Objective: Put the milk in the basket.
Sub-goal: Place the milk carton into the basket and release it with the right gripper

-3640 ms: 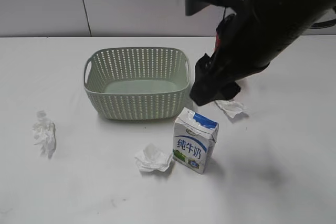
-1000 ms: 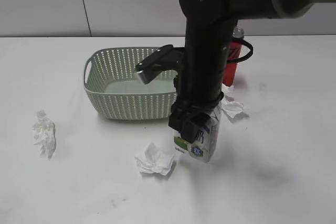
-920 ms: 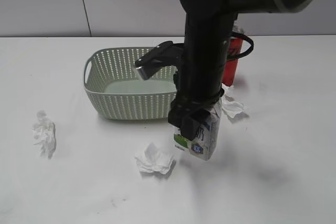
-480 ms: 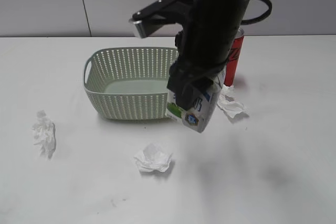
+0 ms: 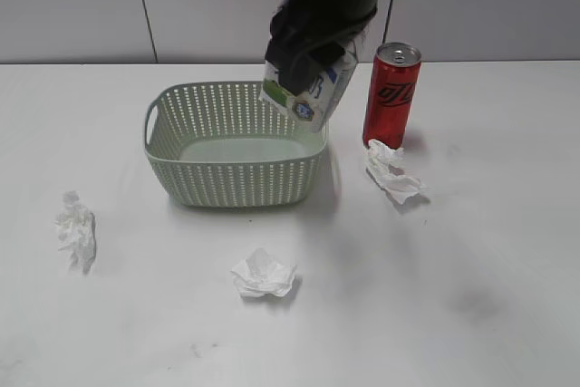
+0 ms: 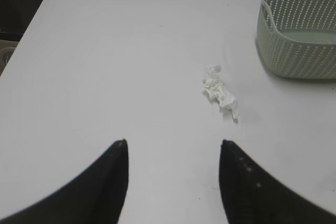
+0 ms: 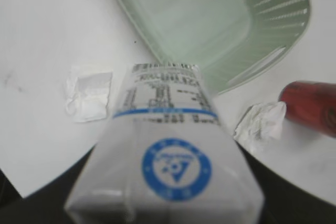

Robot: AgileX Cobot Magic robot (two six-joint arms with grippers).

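— Arm pose?
— Right gripper [image 5: 304,61] raised, black, clamped on milk [image 5: 308,88]; carton tilted, hanging above right rim of basket [image 5: 236,165], clear of the table. Left gripper [image 6: 173,177] high over bare table, fingers [image 6: 113,182] spread apart, holding nothing.
— Materials and shapes?
— Milk: white carton, blue print, green patch at base. Basket: pale green plastic, rectangular, rounded corners, perforated walls, cut-out handle. Red can [image 5: 391,94] upright, just right of basket. Three crumpled tissues: near can [image 5: 390,172], in front of basket [image 5: 263,274], far left [image 5: 76,228].
— Surface and room?
— White table [image 5: 471,251], faint smudges. Grey panelled wall [image 5: 82,6] behind.
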